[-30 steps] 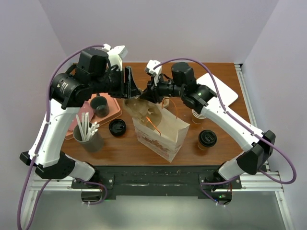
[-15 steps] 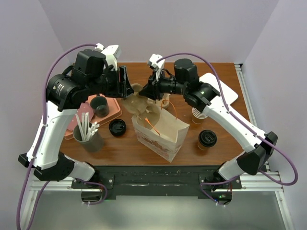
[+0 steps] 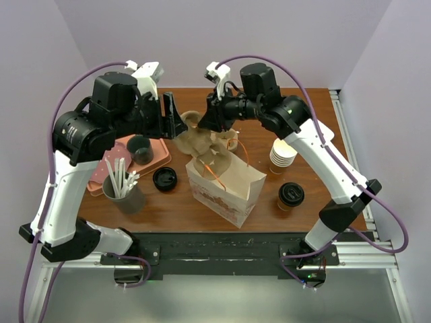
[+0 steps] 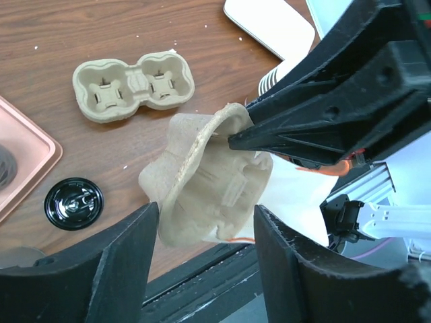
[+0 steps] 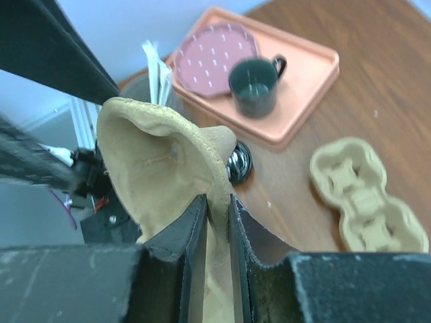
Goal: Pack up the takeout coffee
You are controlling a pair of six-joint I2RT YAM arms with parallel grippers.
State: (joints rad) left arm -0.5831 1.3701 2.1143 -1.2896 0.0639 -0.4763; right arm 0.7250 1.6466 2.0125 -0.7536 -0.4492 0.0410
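Note:
The takeout coffee (image 3: 291, 194), a tan cup with a black lid, stands on the table right of the paper bag (image 3: 232, 192). My right gripper (image 3: 210, 122) (image 5: 217, 202) is shut on the rim of a tan pulp cup carrier (image 3: 204, 143) (image 4: 215, 178) (image 5: 161, 161), which hangs above the bag's open mouth. My left gripper (image 3: 172, 122) (image 4: 205, 225) is open, its jaws standing either side of the carrier's lower end without touching it.
A second pulp carrier (image 4: 133, 83) (image 5: 367, 198) lies flat on the table. A loose black lid (image 3: 165, 178) and a cup of straws (image 3: 122, 187) sit left of the bag. A pink tray (image 3: 159, 156) holds a dark mug (image 3: 139, 148). Stacked lidless cups (image 3: 283, 156) stand behind the coffee.
My left jaws have spread wider and drawn back left, away from the carrier. The right gripper has kept its grip and lifted the carrier slightly.

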